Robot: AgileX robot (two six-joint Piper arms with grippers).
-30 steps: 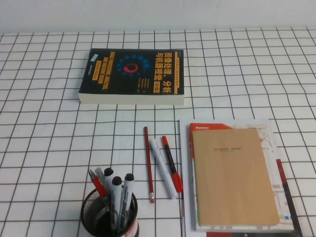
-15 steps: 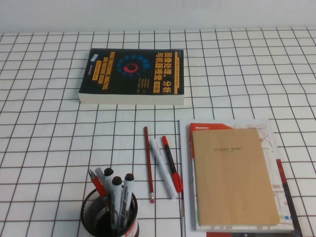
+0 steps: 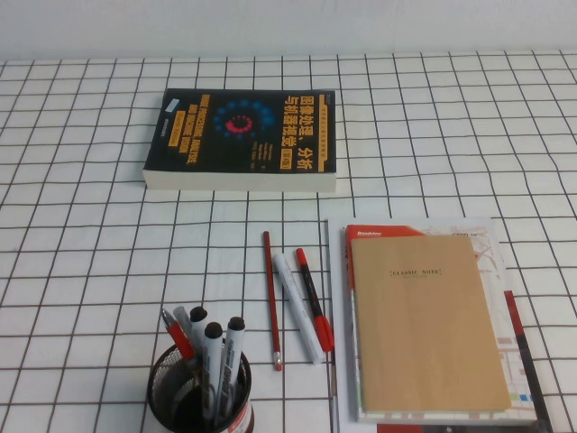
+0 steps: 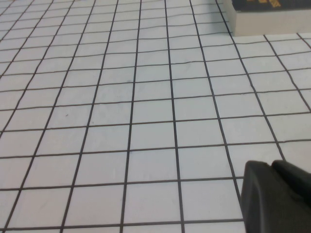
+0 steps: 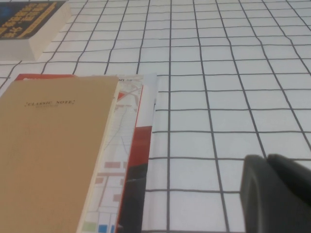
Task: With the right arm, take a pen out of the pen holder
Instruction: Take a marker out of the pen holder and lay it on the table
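Observation:
A black mesh pen holder (image 3: pixel 200 390) stands at the table's front edge, left of centre, with several markers and pens (image 3: pixel 213 347) sticking up out of it. Just to its right, three pens lie loose on the cloth: a thin red one (image 3: pixel 271 298), a white marker (image 3: pixel 297 306) and a red marker (image 3: pixel 314 298). Neither arm shows in the high view. My right gripper (image 5: pixel 267 160) is shut with nothing in it, low over bare cloth to the right of the tan notebook (image 5: pixel 46 145). My left gripper (image 4: pixel 269 165) is also shut and empty, over bare cloth.
A dark book (image 3: pixel 243 137) lies at the back, left of centre. The tan notebook (image 3: pixel 424 320) rests on a stack of papers and a red-edged booklet (image 3: pixel 505 271) at the front right. White checked cloth (image 3: pixel 451 135) covers the table.

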